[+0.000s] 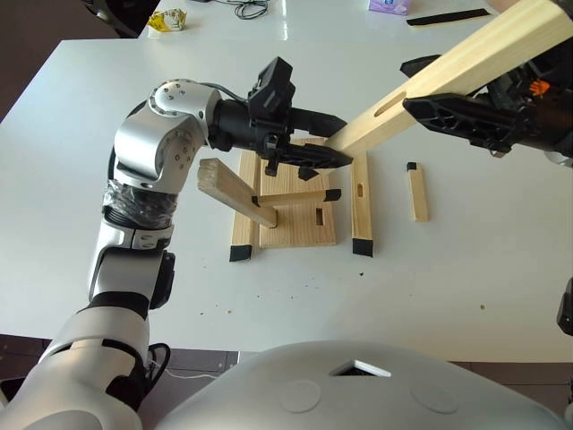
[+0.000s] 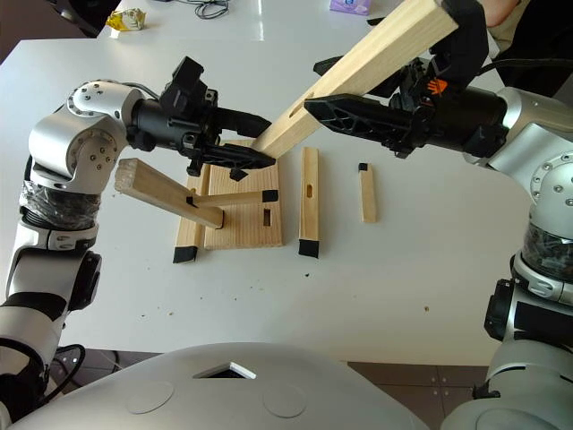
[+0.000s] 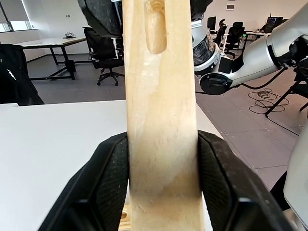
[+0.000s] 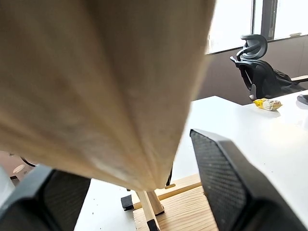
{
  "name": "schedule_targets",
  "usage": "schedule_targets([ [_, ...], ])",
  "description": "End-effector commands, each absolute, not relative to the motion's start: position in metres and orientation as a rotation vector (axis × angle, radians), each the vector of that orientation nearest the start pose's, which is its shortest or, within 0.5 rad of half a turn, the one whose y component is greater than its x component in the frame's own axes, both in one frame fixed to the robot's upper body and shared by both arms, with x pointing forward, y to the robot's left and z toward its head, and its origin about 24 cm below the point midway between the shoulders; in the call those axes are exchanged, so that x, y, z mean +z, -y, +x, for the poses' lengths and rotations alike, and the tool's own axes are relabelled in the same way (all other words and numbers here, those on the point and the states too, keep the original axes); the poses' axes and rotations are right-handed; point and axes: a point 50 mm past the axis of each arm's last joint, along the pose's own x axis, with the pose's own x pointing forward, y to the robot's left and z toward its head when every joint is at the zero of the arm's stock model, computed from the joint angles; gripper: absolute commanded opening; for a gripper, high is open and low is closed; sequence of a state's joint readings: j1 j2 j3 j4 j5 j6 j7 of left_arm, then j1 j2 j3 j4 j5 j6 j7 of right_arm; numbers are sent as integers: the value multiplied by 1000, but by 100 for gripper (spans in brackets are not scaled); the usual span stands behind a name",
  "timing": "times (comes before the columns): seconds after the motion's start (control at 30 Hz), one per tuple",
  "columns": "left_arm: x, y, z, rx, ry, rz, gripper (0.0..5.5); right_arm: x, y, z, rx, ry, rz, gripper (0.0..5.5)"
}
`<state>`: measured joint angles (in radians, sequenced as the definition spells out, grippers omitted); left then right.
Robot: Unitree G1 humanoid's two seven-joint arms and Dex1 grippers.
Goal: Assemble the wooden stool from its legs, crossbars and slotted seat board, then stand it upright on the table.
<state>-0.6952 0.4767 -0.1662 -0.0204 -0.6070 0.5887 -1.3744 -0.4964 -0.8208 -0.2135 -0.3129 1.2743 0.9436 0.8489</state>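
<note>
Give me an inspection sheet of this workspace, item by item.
Surface: white table, small dark specks near the front.
Job's things: seat board flat, tilted leg standing at its left edge; loose leg and short crossbar lying to its right; long leg held in the air.
Clutter: yellow wrapper, purple box at far edge.
Grippers: left gripper clamps the long leg's lower end; right gripper alongside it higher up.
Cables: cable at far edge.
Surroundings: office chairs, desks.
</note>
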Motion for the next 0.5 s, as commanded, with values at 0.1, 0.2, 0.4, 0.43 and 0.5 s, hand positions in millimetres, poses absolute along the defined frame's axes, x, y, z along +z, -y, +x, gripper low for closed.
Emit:
schedule_targets([
  [0.1,196,-107,284,-1751,-31,68,201,244,180,235,1405,-79,184,243],
  [0.2,196,-109,285,-1746,-36,70,201,242,181,234,1406,-97,168,211],
  [0.4,197,-112,287,-1734,-42,79,201,238,185,233,1398,-125,140,210],
  [0.43,197,-113,287,-1732,-44,81,201,237,185,232,1395,-133,135,210],
  [0.5,197,-113,288,-1726,-45,83,201,234,186,232,1391,-145,125,210],
])
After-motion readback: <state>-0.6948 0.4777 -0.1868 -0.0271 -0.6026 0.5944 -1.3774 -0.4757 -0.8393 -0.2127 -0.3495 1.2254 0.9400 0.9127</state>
